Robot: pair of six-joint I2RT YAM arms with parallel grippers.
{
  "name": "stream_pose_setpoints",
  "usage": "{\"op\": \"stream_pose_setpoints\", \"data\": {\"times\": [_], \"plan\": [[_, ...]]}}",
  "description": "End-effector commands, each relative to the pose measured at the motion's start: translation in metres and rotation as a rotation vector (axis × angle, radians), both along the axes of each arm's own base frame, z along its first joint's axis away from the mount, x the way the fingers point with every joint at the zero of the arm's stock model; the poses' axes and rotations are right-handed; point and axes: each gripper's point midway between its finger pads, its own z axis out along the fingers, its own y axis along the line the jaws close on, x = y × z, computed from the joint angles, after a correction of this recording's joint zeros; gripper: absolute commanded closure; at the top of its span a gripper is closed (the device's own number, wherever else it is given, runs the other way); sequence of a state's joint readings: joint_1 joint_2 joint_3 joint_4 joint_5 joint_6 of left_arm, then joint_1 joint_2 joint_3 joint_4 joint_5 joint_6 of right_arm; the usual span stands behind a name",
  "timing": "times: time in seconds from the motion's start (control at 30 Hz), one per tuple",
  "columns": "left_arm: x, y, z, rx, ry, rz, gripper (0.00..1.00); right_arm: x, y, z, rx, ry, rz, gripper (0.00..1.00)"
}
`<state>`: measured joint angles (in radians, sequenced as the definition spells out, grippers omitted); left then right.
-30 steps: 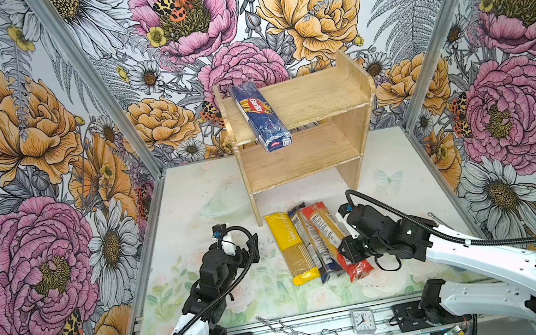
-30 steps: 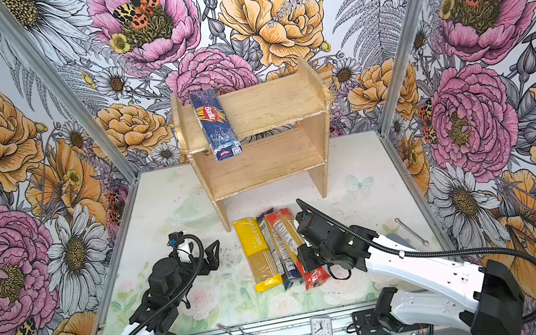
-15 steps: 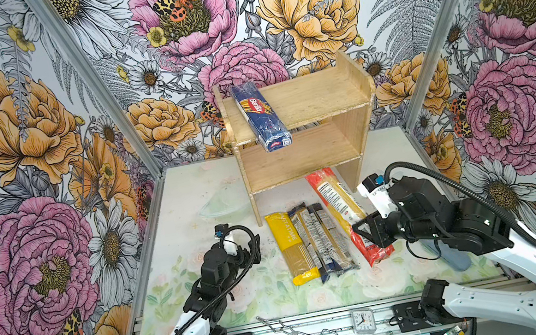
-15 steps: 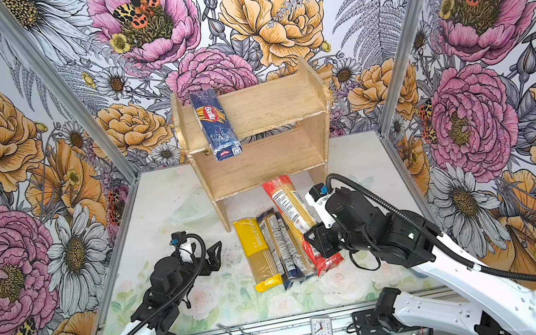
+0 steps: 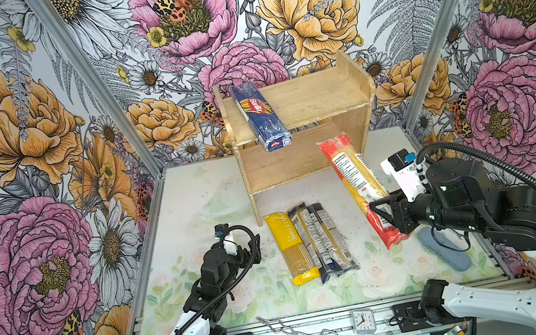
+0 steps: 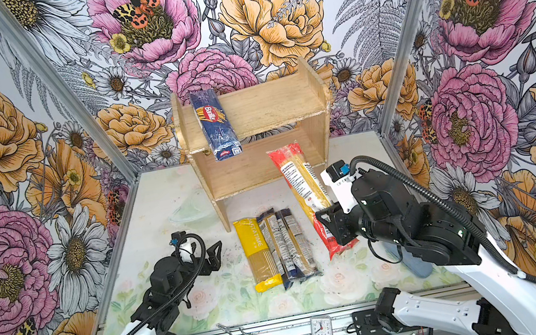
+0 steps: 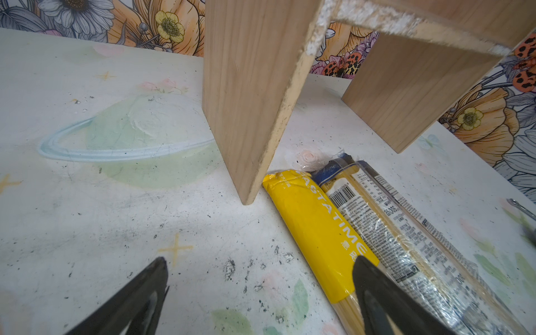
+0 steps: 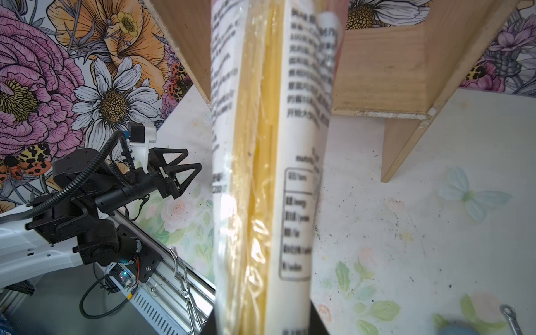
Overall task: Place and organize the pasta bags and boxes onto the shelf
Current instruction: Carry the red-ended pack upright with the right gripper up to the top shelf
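Right tool (image 5: 386, 216) clamped on red-ended spaghetti pack (image 5: 348, 169), held tilted above counter (image 5: 191, 208) in front of shelf (image 5: 313, 97); left tool (image 7: 261, 259) spread wide, empty, near yellow pack (image 5: 289, 243).

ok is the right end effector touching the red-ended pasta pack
Touching. A top view shows the right end effector shut on the red-ended pack near its lower end, its jaws pressed against both sides of the wrapper.

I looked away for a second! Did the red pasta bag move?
Yes. The right gripper lifted the red pasta bag off the table, away from the other bags, toward the shelf.
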<state>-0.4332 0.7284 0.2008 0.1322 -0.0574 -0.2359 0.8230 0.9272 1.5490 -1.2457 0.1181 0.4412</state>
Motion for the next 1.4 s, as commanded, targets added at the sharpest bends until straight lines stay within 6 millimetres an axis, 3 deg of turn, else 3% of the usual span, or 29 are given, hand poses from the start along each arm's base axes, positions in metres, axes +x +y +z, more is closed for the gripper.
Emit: {"op": "stream_pose_setpoints", "data": {"times": [0.0,0.57,1.0,1.37], "plan": [[0.001,-0.001,0.003,-0.011,-0.018,-0.011,0.01,0.018,-0.002,0.052,0.072,-0.185,-0.045,1.0],[0.001,0.0,0.004,-0.01,-0.021,-0.005,0.01,0.037,-0.012,0.075,0.04,-0.254,-0.137,1.0],[0.0,0.001,0.004,-0.011,-0.025,-0.006,0.01,0.058,-0.015,0.121,0.057,-0.337,-0.184,1.0],[-0.001,0.001,0.004,-0.008,-0.026,-0.006,0.01,0.108,-0.013,0.146,0.084,-0.337,-0.224,1.0]]}}
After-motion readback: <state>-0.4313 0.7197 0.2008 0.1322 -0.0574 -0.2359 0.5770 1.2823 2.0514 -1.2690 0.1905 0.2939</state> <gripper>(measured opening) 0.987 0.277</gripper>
